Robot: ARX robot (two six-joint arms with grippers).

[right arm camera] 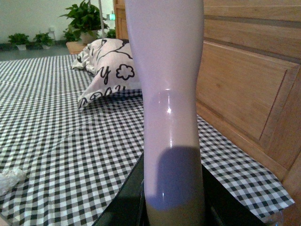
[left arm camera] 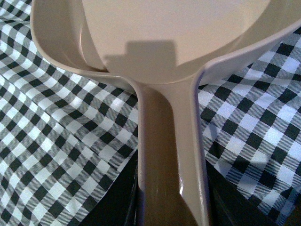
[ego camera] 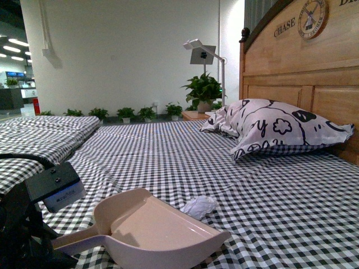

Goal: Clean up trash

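Observation:
The trash (ego camera: 199, 207) is a small crumpled white wad lying on the checked bedsheet, just beyond the far rim of the beige dustpan (ego camera: 147, 227); it also shows as the trash (right arm camera: 10, 178) at the edge of the right wrist view. My left gripper (left arm camera: 171, 207) is shut on the dustpan handle (left arm camera: 167, 155), with the pan's scoop (left arm camera: 164, 33) resting on the sheet. My right gripper (right arm camera: 174, 207) is shut on the pale brush handle (right arm camera: 169, 94), which stands upright; the bristles are out of view. The right arm does not show in the front view.
A black-and-white patterned pillow (ego camera: 275, 128) leans against the wooden headboard (ego camera: 303, 61) at the right. A second checked bed (ego camera: 39, 137) lies to the left. A potted plant (ego camera: 203, 91) and a lamp (ego camera: 203, 53) stand on a bedside table behind.

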